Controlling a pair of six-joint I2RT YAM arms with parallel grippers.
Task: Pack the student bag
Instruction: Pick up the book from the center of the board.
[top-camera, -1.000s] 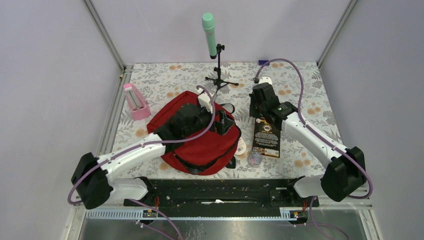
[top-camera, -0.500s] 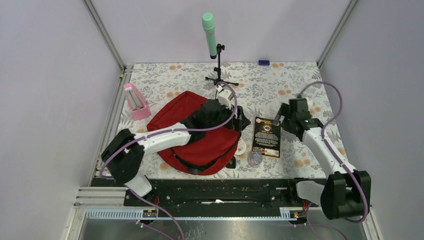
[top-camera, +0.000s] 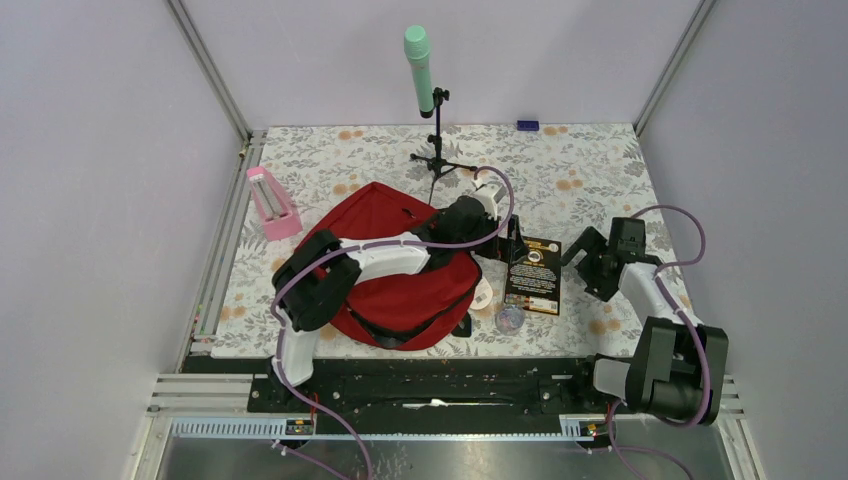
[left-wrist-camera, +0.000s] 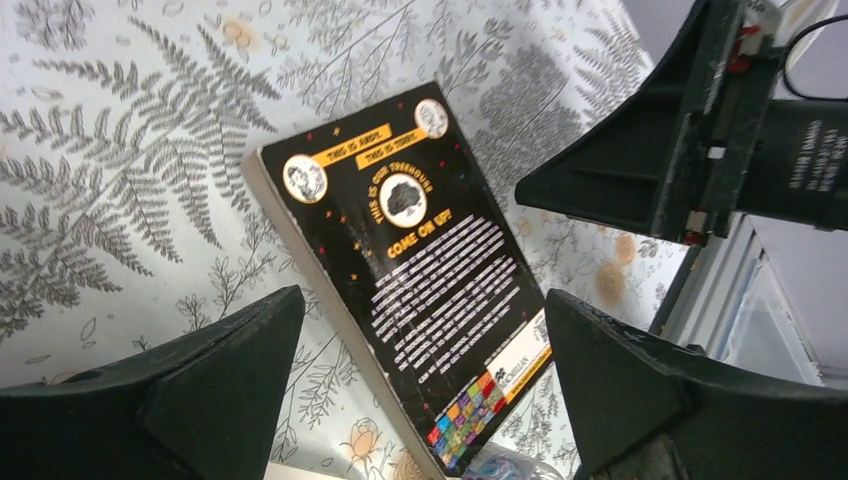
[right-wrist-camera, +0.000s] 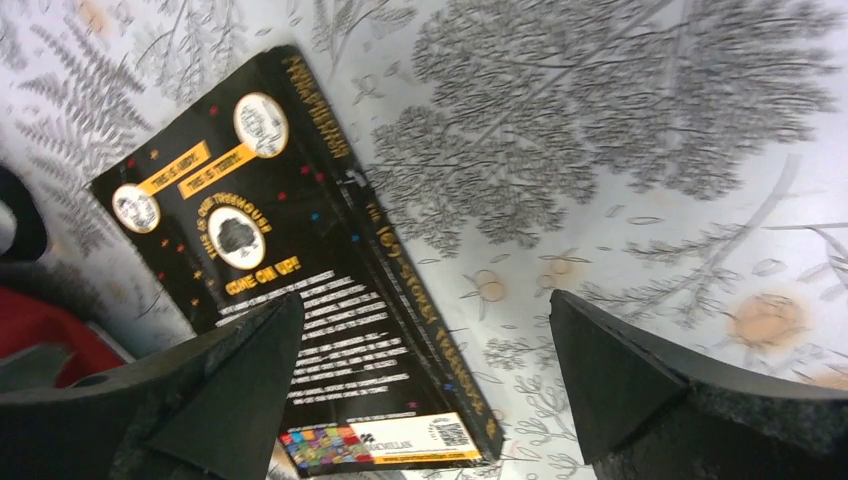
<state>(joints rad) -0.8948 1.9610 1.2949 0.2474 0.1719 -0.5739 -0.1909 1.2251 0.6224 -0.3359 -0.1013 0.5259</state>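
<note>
student bag (top-camera: 405, 298) partly hidden, book (left-wrist-camera: 430, 285) print illegible

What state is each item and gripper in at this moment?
student bag, lying flat; open or zipped cannot be told.
book, lying flat, back cover up, not gripped.
left gripper, open above the book.
right gripper, open beside the book.
microphone, standing upright.

The book (top-camera: 533, 272) lies right of the student bag (top-camera: 410, 295); microphone stand (top-camera: 437, 150) behind; rack (top-camera: 270, 205) left.
</note>
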